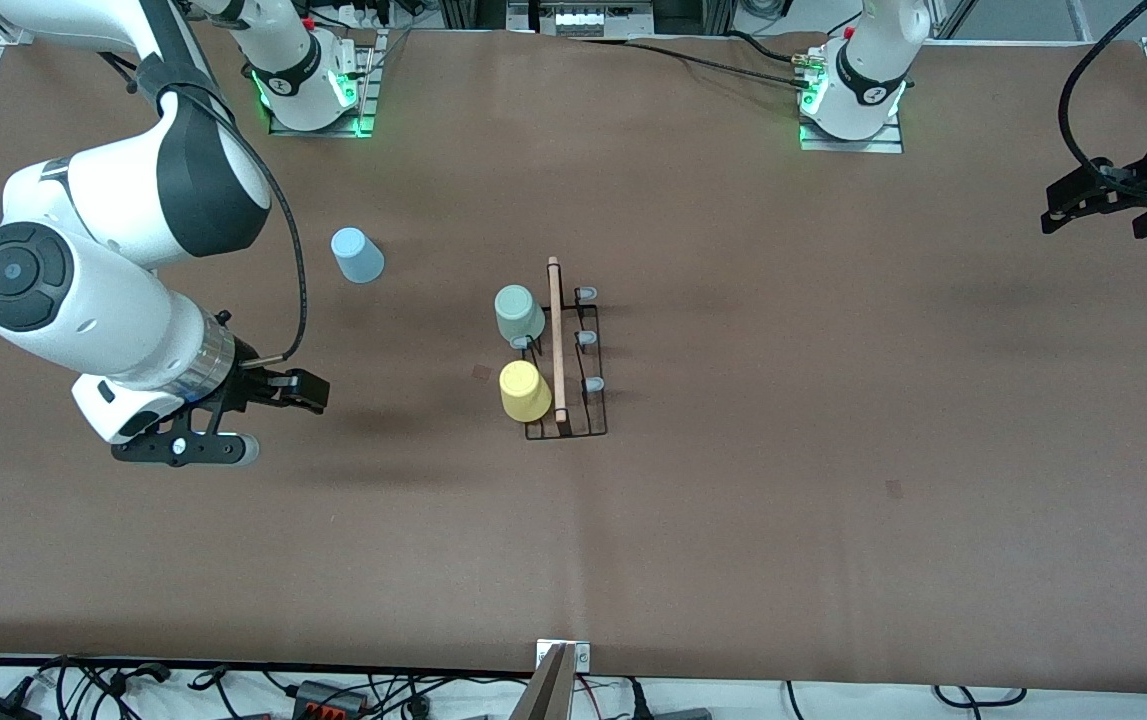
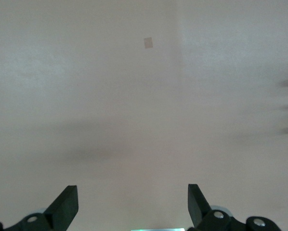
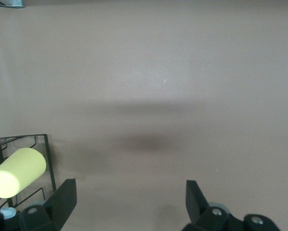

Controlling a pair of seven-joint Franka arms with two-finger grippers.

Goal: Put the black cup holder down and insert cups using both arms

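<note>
Cups (image 1: 524, 390) unmarked, black cup holder (image 1: 573, 362) unbranded, no legible writing

One black cup holder (image 1: 573, 400), three cups: blue (image 1: 358, 255), green (image 1: 518, 313), yellow (image 1: 524, 390); two arms

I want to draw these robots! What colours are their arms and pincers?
Both arms are white with dark grey round joint caps. The right arm has a silver wrist ring and a black cable. Each pincer, right and left, is black with two flat fingers. Green lights glow at both bases.
</note>
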